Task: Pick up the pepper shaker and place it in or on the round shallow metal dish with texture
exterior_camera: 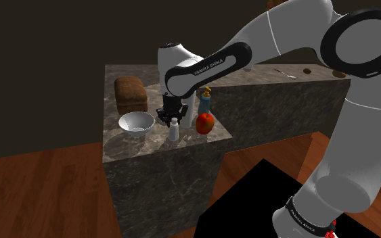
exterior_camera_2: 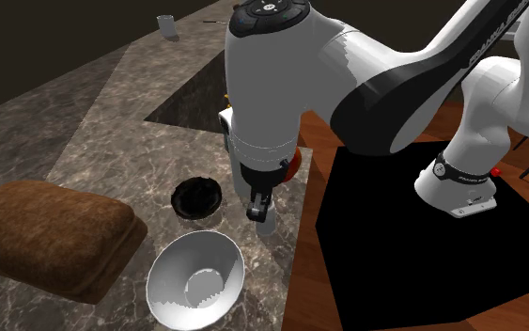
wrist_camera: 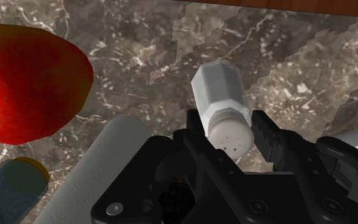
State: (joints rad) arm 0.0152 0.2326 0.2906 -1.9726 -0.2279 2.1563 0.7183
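The pepper shaker is a small white faceted bottle with a holed cap, standing on the marble counter; it also shows under the hand and partly behind a finger. My black gripper points straight down over it, and its fingers clasp the cap from both sides. A dark, round, shallow dish lies on the counter just beside the hand, towards the second exterior view's left.
A white bowl sits close to the dish and the counter's edge. A brown bread loaf lies behind it. A red apple and a blue bottle stand on the shaker's other side.
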